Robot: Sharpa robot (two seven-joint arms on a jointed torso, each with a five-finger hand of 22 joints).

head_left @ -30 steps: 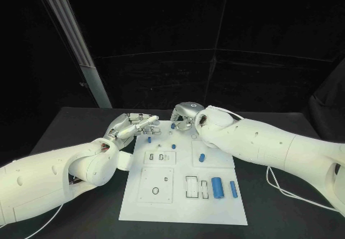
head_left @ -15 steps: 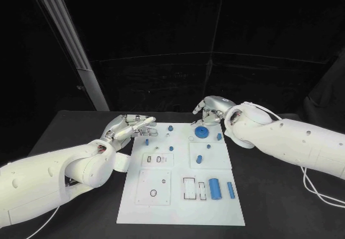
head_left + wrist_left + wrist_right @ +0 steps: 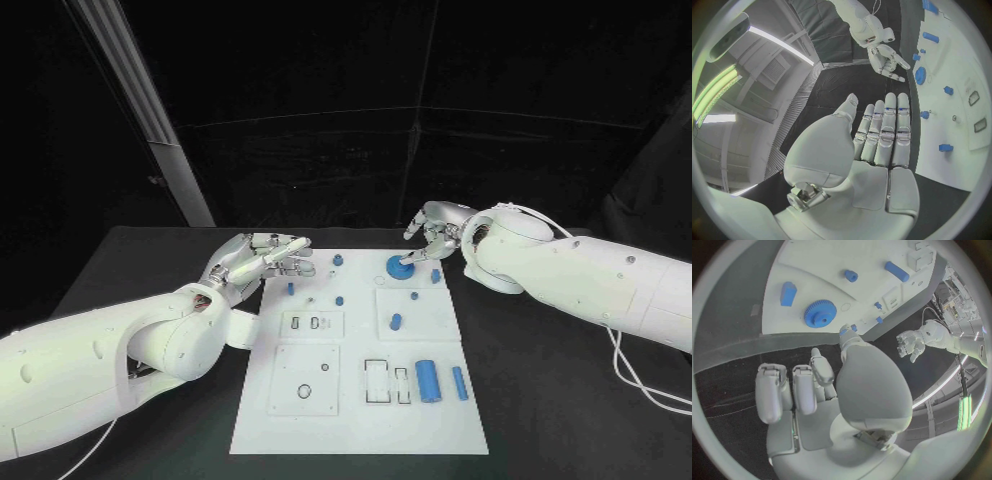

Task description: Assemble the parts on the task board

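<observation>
Surface (image 3: 130, 260) is black, with the white task board (image 3: 353, 400) in its middle. Right hand (image 3: 433, 232) has drawn back from the board's far edge since a second ago; now it hovers beside it, fingers curled, holding nothing. Left hand (image 3: 267, 257) stays at the far left corner, fingers straight, empty. Blue gear (image 3: 400, 267), uncovered now, lies on the board near the right hand.

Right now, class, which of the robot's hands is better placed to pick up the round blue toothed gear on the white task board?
Probably the right hand: it hovers beside the round blue toothed gear. The left hand sits farther off, at the white task board's opposite far corner.
</observation>
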